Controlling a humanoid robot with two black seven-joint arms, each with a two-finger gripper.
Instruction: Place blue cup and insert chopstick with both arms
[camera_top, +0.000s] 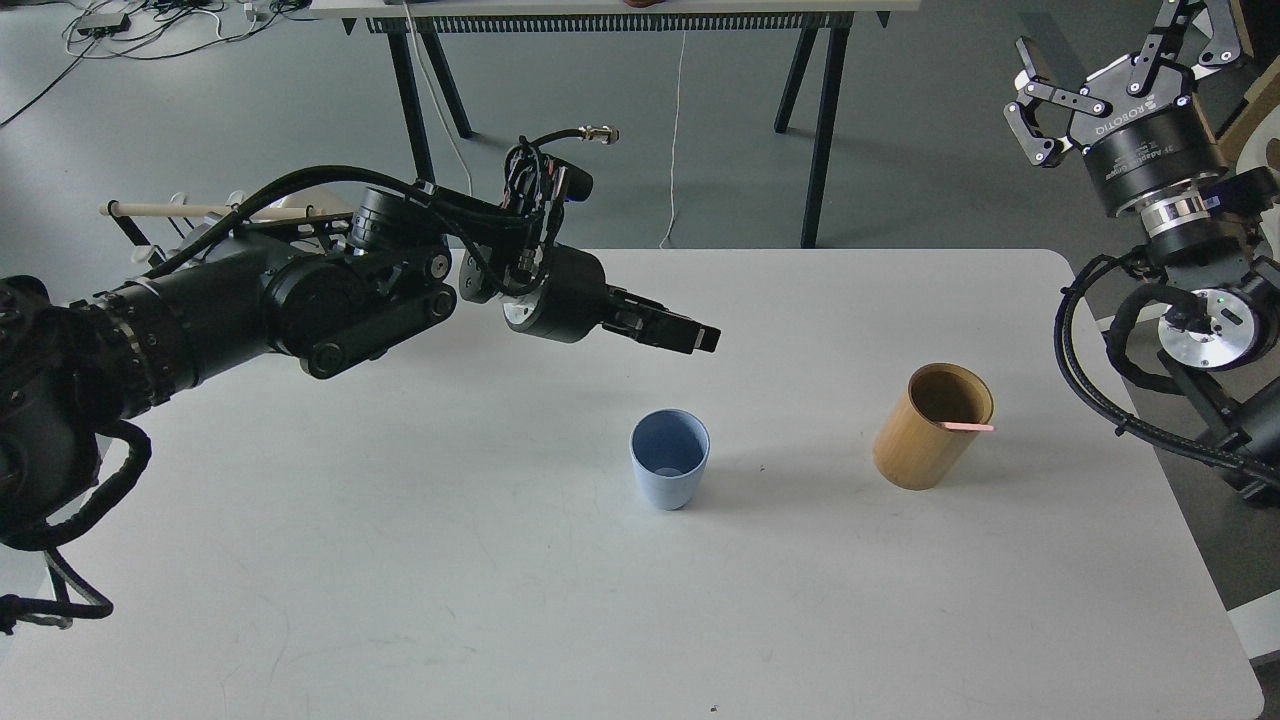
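Observation:
The blue cup (669, 472) stands upright and free near the middle of the white table (400, 560). My left gripper (700, 338) hangs above and just behind the cup, pointing right, apart from it. Its dark fingers overlap, so I cannot tell whether they are open or shut. A pink chopstick (968, 427) shows only as a short tip over the rim of the tan bamboo cylinder (925, 440) to the cup's right. My right gripper (1110, 35) is open and empty, high at the upper right, off the table's edge.
A black rack with a pale wooden dowel (170, 210) stands at the table's far left, mostly hidden behind my left arm. A second table's dark legs (815, 130) stand behind. The table's right edge lies close to my right arm.

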